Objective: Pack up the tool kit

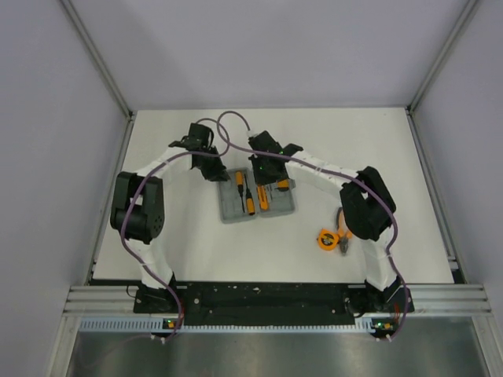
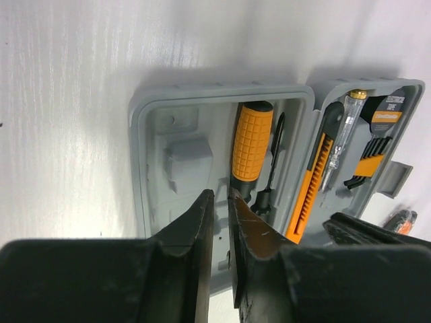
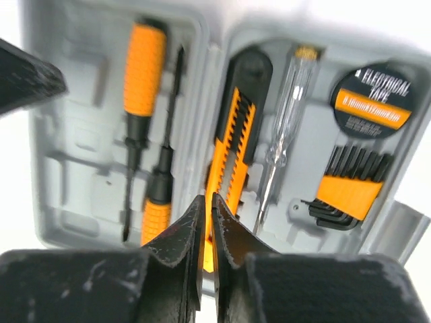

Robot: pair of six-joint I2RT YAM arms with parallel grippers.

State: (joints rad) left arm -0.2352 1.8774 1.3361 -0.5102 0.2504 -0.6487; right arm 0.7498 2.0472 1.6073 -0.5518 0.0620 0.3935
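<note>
Here the grey case (image 1: 258,200) lies open on the counter (image 1: 196,251), screwdrivers (image 3: 143,74) in its left half. The left tool (image 2: 217,196) hangs over that half, open just a crack, holding nothing. The right tool (image 3: 207,197) hangs over the middle, pinched shut, empty. The tape measure (image 1: 326,239) and pliers (image 1: 344,236) lie off to the right.

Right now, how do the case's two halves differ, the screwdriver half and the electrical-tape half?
The screwdriver half holds only two screwdrivers, head to tail, beside bare moulded recesses; the tape half looks full: utility knife, tester pen, electrical tape, hex keys. The tape half has a latch tab on its outer edge; the screwdriver half shows none. Both are grey, lying open side by side.
</note>
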